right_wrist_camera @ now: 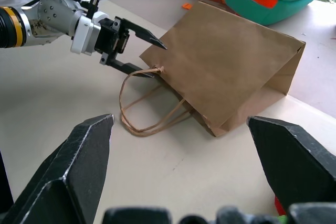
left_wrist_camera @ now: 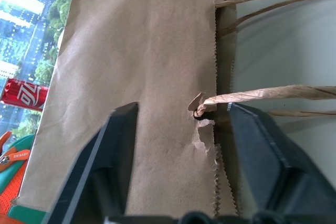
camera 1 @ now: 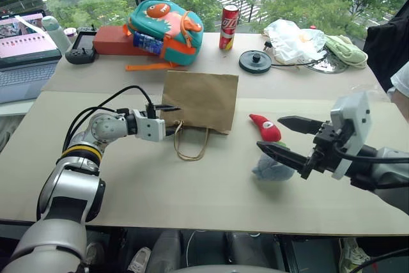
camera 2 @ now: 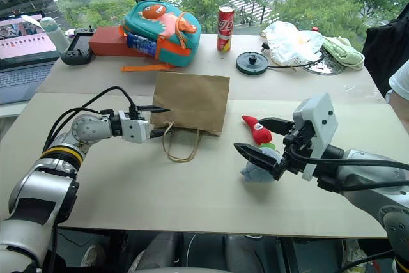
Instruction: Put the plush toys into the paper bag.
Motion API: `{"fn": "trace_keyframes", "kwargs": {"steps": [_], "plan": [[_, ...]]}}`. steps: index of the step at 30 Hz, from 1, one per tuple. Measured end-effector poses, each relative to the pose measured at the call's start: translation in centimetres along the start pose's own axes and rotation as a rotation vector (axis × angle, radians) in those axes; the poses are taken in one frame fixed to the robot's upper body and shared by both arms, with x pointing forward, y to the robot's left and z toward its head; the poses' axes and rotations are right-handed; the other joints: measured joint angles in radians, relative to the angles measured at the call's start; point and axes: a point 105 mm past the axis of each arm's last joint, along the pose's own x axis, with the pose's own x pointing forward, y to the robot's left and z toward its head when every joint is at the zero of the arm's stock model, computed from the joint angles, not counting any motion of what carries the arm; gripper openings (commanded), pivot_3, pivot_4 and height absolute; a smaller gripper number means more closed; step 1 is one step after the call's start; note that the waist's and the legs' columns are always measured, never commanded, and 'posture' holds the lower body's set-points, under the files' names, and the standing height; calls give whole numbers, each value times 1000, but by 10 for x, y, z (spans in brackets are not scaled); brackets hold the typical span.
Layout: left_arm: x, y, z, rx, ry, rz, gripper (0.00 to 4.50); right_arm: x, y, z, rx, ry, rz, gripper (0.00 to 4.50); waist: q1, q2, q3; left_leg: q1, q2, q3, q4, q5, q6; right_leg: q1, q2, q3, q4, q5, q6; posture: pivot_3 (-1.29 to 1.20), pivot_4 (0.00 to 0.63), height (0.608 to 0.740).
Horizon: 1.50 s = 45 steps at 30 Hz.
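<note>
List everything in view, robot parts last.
paper bag: 1, brown, lying flat mid-table
red toy: 1, right of the bag
grey-blue toy: 1, just in front of the red toy
backpack: 1, teal-orange, far side
can: 1, red, right of the backpack
plastic bag: 1, white, far right
laptop: 1, open, far left
left gripper: black, open astride the paper bag's mouth edge
right gripper: black, open, by the toys

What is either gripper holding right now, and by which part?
Nothing is held. The left gripper straddles the paper bag at its mouth edge, fingers apart. The right gripper is open above the plush toys.
</note>
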Motion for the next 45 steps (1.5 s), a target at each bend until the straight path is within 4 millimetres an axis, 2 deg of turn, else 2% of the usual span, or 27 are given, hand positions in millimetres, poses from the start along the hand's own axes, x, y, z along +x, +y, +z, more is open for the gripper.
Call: {"fn": "trace_keyframes", "kwargs": {"steps": [4, 24, 29, 33, 35, 38, 41, 45], "plan": [[2, -2, 1, 5, -2, -9, 73, 0, 0, 1, -3, -8, 0, 4500, 0, 0, 0, 0, 0, 0, 0, 0, 0, 0, 0, 0, 0, 0, 0, 0, 150, 739], [5, 1, 2, -4, -12, 28, 73, 2, 1, 2, -5, -12, 13, 4500, 0, 0, 0, 0, 0, 0, 0, 0, 0, 0, 0, 0, 0, 0, 0, 0, 150, 739], [3, 18, 2, -78, -22, 103, 73, 8, 5, -1, 10, -10, 35, 4500, 0, 0, 0, 0, 0, 0, 0, 0, 0, 0, 0, 0, 0, 0, 0, 0, 150, 739], [4, 48, 7, -156, -60, 192, 73, 13, 10, -1, 14, -13, 55, 4500, -1, 0, 0, 0, 0, 0, 1, 0, 0, 0, 0, 0, 0, 0, 0, 0, 150, 739], [4, 59, 11, -201, -87, 229, 73, 19, 14, -3, 20, -16, 72, 4500, -1, 0, 0, 0, 0, 0, 1, 0, 0, 0, 0, 0, 0, 0, 0, 0, 150, 739], [9, 65, 15, -267, -122, 240, 73, 32, 20, -9, 30, -9, 80, 4500, -6, 0, 0, 0, 0, -1, 1, 0, 0, 0, 1, 0, 1, 0, 0, 0, 150, 739], [13, 70, 23, -285, -157, 239, 0, 51, 23, -13, 45, -21, 64, 3818, -12, 0, 0, 0, 1, -1, 1, 0, 0, 0, 1, 0, 1, 0, 0, 0, 150, 739], [13, 72, 27, -298, -174, 240, 0, 78, 6, -22, 124, -38, -71, 2469, -21, 0, 0, 1, 0, -2, 1, 0, 0, 0, 1, 0, 1, 0, 0, 0, 150, 739]]}}
